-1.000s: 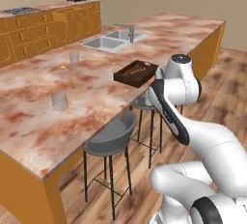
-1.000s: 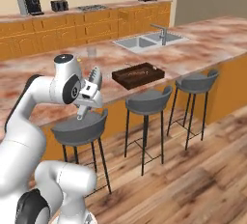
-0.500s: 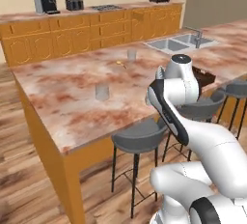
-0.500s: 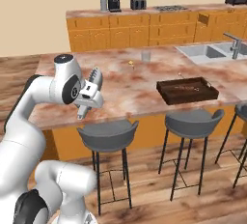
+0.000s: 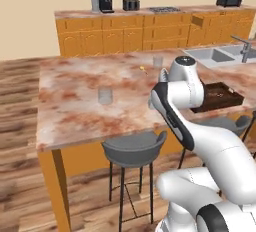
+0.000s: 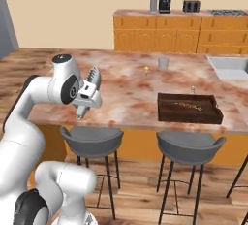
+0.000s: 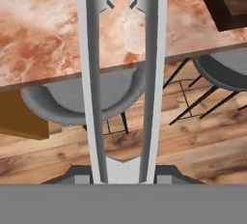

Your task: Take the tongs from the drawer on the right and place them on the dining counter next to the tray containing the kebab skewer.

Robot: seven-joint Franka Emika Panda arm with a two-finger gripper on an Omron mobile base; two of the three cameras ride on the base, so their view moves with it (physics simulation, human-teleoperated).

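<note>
Tongs (image 7: 123, 73) are pinched at their joined end by the gripper (image 6: 86, 104), their two long arms running straight out ahead of the fingers, over the stool and the near edge of the dining counter (image 6: 131, 81). The tray (image 6: 190, 108) lies well apart to the hand's right, at the far corner of the hand view, its long side along the counter edge.

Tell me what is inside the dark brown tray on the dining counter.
Inside the tray lies a thin kebab skewer along its floor. The near wall hides the front strip of the floor, so anything there cannot be seen.
</note>
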